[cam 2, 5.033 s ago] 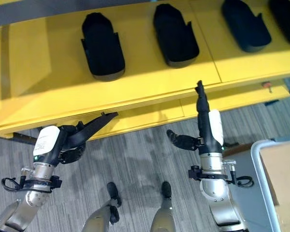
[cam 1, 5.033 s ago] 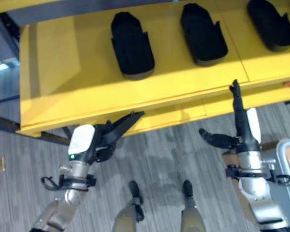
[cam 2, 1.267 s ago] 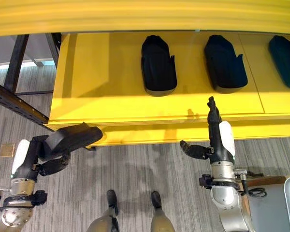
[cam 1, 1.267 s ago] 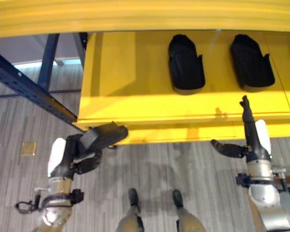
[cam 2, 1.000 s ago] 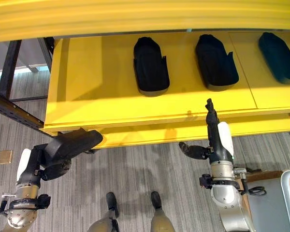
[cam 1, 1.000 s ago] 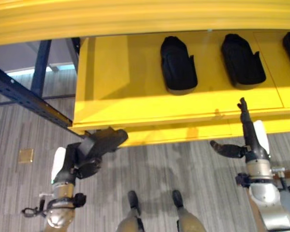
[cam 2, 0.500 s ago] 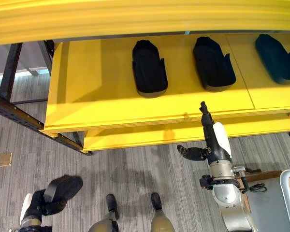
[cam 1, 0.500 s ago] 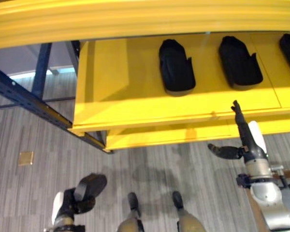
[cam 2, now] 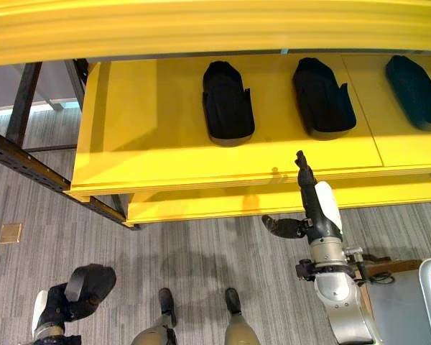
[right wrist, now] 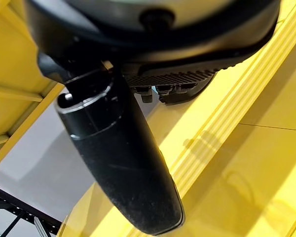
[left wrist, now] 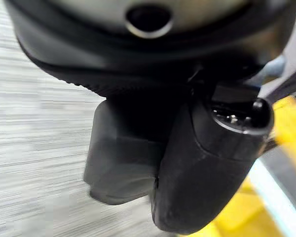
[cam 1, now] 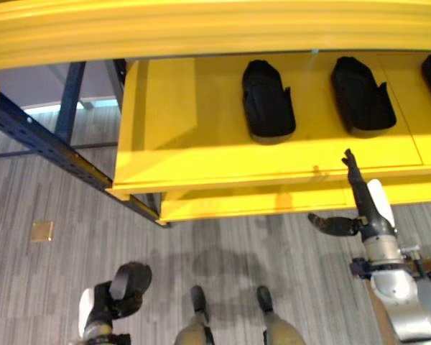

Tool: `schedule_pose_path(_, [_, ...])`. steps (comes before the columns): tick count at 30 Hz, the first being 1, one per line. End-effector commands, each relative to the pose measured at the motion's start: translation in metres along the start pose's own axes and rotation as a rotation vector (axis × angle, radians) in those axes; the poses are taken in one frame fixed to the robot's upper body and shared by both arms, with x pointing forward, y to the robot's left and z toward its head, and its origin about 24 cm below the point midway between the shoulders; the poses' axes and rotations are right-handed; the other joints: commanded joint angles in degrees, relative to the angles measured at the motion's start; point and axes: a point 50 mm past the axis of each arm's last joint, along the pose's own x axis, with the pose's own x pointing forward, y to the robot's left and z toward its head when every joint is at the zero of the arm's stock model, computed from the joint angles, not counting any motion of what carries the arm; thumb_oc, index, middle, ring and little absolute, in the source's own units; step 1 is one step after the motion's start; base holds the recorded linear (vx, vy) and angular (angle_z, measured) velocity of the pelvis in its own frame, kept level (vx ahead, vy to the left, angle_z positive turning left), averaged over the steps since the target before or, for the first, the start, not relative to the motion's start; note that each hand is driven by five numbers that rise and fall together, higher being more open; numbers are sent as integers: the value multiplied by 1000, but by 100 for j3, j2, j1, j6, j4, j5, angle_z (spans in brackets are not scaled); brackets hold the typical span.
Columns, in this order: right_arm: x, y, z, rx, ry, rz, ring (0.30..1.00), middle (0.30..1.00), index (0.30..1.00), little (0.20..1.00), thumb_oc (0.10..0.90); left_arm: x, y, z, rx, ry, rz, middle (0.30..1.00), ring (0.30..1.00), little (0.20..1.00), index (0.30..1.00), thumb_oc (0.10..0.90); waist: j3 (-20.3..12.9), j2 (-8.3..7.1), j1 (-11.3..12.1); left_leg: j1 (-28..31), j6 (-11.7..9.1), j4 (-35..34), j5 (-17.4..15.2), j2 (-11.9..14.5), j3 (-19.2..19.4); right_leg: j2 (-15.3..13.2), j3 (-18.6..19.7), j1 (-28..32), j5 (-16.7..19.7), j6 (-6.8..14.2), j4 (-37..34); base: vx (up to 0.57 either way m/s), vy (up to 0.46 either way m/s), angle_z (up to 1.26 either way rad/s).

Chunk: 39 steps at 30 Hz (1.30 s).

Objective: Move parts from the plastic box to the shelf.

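Yellow shelf (cam 1: 201, 144) carries black parts (cam 1: 269, 99) in row toward right; left stretch bare up to left edge. Left robot hand (cam 1: 126, 286) low over grey floor (cam 1: 43, 273), well clear of shelf front, curled round another black part (left wrist: 121, 158). Right robot hand (cam 1: 360, 201) at shelf front edge, fingers straight, thumb out, empty. No legible writing
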Motion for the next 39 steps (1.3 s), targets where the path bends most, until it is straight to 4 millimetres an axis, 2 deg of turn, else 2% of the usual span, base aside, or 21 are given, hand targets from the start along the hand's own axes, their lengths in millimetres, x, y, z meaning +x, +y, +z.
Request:
schedule_pose_path(1, [17,-29,29,-8,-180,-136,1000,1000,1000,1000,900,20,44,48,-87,-253,131,300,300,300,300,400,-302,58,-19,456,-233,-18,-301,405,272,-9,-37,455,-730,31,1,0,0,0])
schedule_pose_path(5, [19,-33,35,17,-204,-143,1000,1000,1000,1000,900,20,46,85,-163,-413,-22,300,300,300,300,400,-310,86,-75,446,-245,-18,-270,428,314,1,7,415,-685,37,1,0,0,0])
schedule_pose_path(6, [18,-33,35,19,-208,-136,1000,1000,1000,1000,900,20,53,94,-162,-457,-23,300,300,300,300,400,-313,94,-88,464,-249,-18,-294,422,322,-7,14,423,-699,45,1,0,0,0])
schedule_pose_path(9, [19,-34,38,37,-228,-127,1000,1000,1000,1000,900,21,61,103,-189,-491,-96,300,300,300,300,400,-333,132,-109,442,-265,-18,-257,451,370,12,62,363,-659,53,1,-7,8,-4])
schedule_pose_path(13, [20,-33,41,53,-255,-97,1000,1000,1000,1000,900,22,68,105,-189,-486,-196,300,300,300,300,400,-351,175,-120,436,-280,-18,-244,465,407,16,77,335,-646,80,1,-5,8,-9])
schedule_pose_path(15, [20,-31,42,60,-269,-72,1000,1000,1000,1000,900,22,73,104,-135,-470,-286,300,300,300,300,400,-335,206,-133,470,-290,-18,-257,448,420,3,52,365,-663,112,1,0,0,0])
schedule_pose_path(19, [23,-26,46,59,-302,-19,1000,1000,1000,1000,900,27,71,99,-113,-390,-505,300,300,300,300,400,-342,256,-181,477,-307,-18,-236,448,454,-10,35,362,-652,158,1,0,0,0])
schedule_pose_path(22, [23,-25,46,63,-309,-6,1000,1000,1000,1000,900,28,69,95,-113,-351,-567,300,300,300,300,400,-354,262,-185,456,-311,-18,-221,460,468,1,51,333,-628,159,1,0,0,0])
schedule_pose_path(25, [23,-21,49,60,-331,34,1000,1000,1000,1000,900,28,64,96,-149,-318,-708,300,300,300,300,400,-366,250,-213,476,-318,-18,-226,459,495,-4,54,341,-621,181,1,0,0,0])
schedule_pose_path(29, [20,-20,47,54,-323,32,1000,1000,1000,1000,900,29,50,99,-337,-347,-708,300,300,300,300,400,-385,190,-212,494,-319,-18,-234,469,488,3,43,357,-630,178,1,0,0,0])
schedule_pose_path(31, [17,-22,46,47,-321,19,1000,1000,1000,1000,900,28,46,107,-409,-397,-696,300,300,300,300,400,-397,154,-205,510,-314,-18,-245,471,476,6,42,377,-641,172,1,0,0,0])
schedule_pose_path(32, [14,-24,45,45,-317,9,1000,1000,1000,1000,900,27,41,116,-512,-448,-683,300,300,300,300,400,-396,111,-214,551,-301,-18,-271,461,462,1,42,412,-663,168,1,0,0,0])
schedule_pose_path(34, [13,-25,45,45,-313,5,1000,1000,1000,1000,900,26,40,118,-540,-465,-672,300,300,300,300,400,-406,103,-203,543,-300,-18,-264,472,459,16,49,401,-656,158,1,0,0,0])
schedule_pose_path(39, [10,-26,42,29,-300,-5,1000,1000,1000,1000,900,21,38,145,-693,-618,-646,300,300,300,300,400,-431,56,-222,599,-286,-18,-295,464,424,14,68,459,-689,124,1,0,0,0])
